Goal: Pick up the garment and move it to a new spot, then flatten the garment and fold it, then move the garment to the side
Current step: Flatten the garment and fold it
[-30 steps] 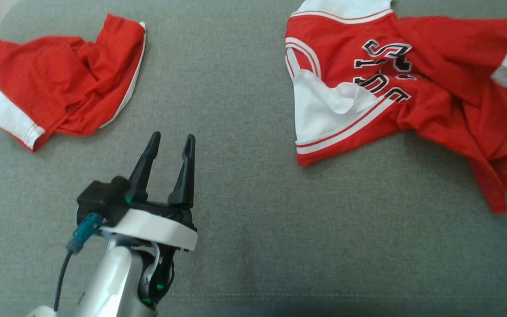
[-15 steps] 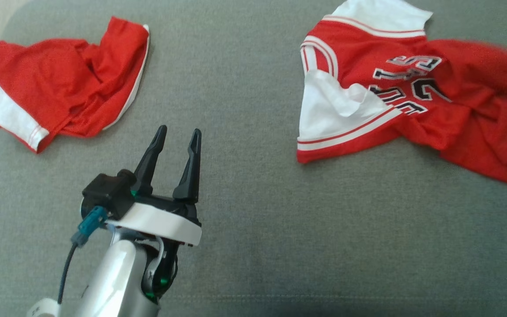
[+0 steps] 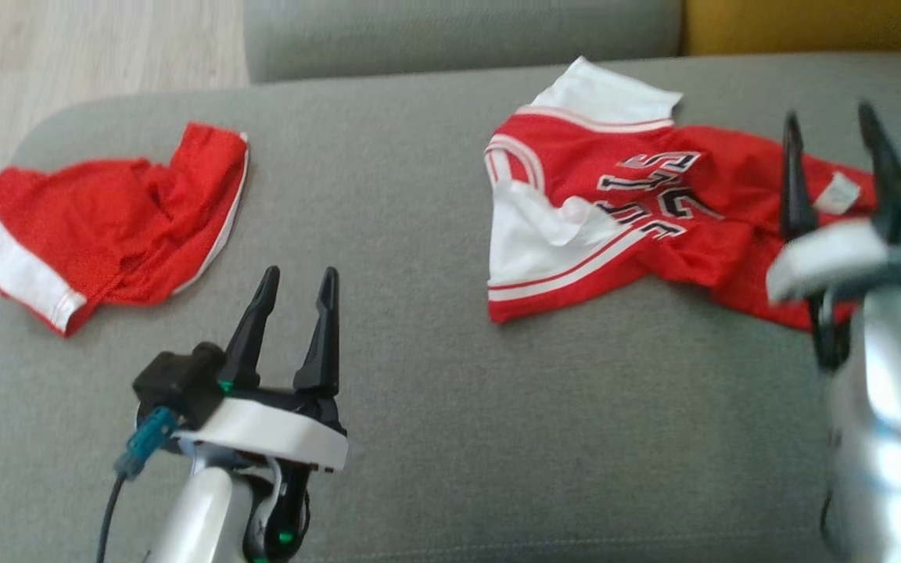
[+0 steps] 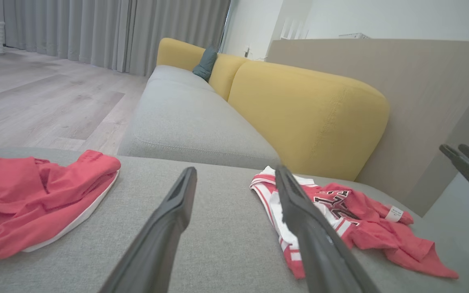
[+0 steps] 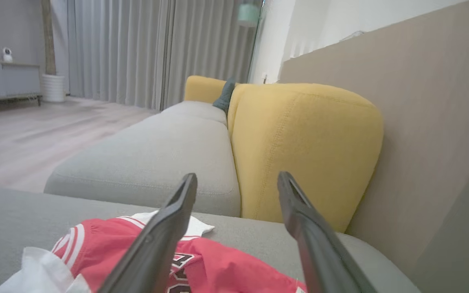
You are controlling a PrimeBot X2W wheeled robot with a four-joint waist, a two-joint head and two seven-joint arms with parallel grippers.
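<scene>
Basketball jersey (image 3: 654, 211) lies crumpled, relocation apparently done; left gripper (image 3: 299, 274) and right gripper (image 3: 826, 117) both spread, empty; next, pinch edges to flatten

The right tool (image 5: 236, 177) is poised over a red jersey (image 5: 218, 272), its fingers spread wide.
The crumpled jersey, with white trim and dark lettering, lies on a grey cushion (image 5: 10, 211). Beyond it are a grey sofa seat (image 5: 157, 158), a yellow backrest (image 5: 303, 138) and grey curtains (image 5: 136, 49).
</scene>
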